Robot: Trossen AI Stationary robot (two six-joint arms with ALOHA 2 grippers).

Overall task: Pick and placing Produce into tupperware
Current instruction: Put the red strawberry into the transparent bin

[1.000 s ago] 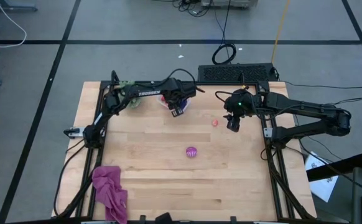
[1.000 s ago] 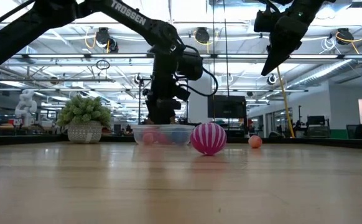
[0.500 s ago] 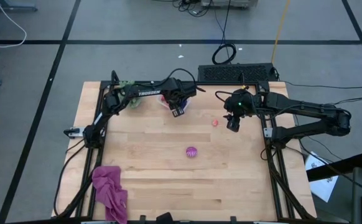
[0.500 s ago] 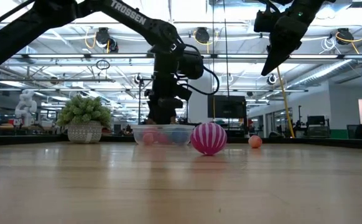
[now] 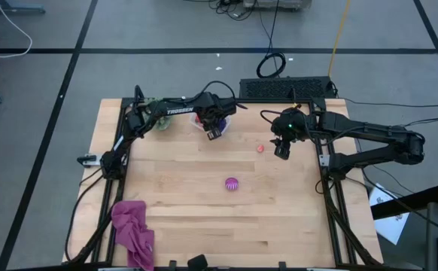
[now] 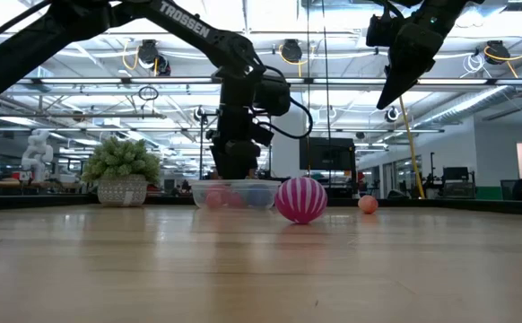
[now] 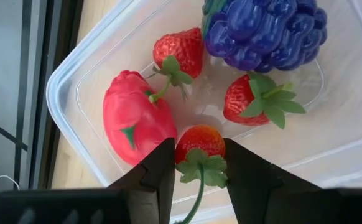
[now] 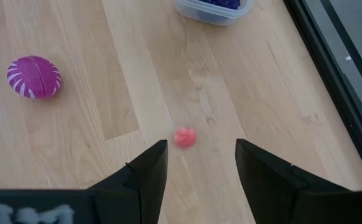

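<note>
Left wrist view gives the best look: a small red toy strawberry with a green leafy cap (image 7: 199, 146) sits pinched between the left gripper's (image 7: 198, 163) dark fingers, hanging right over the small clear rectangular plastic tub with rounded corners (image 7: 88, 68). Already lying in the tub are a blue-purple toy grape bunch (image 7: 265, 31), two more red strawberries (image 7: 180, 51) (image 7: 246, 99) and a bigger red-pink fruit with a green stem (image 7: 131, 118).

My guess is these toys are light hollow plastic, stiff and a bit slick, so gripping across the round body just under the leaves looks right, and dropping one in shouldn't hurt anything. The tub probably weighs next to nothing too and could skid if bumped.

From the high view, the tub (image 5: 199, 123) is around 11 o'clock on the light wooden table (image 5: 181, 211), under the left gripper (image 5: 213, 133). Still loose: a small pink-orange round piece (image 5: 261, 148) near 1 o'clock from the table's middle, and a magenta ball with white stripes (image 5: 232, 183) near the centre. The right gripper (image 5: 282, 150) hovers just beside the pink piece with its fingers spread wide, holding nothing. A green bushy plant in a pot (image 6: 122, 175) sits beside the tub, and a crumpled magenta cloth (image 5: 132, 229) lies at 7 o'clock.
</note>
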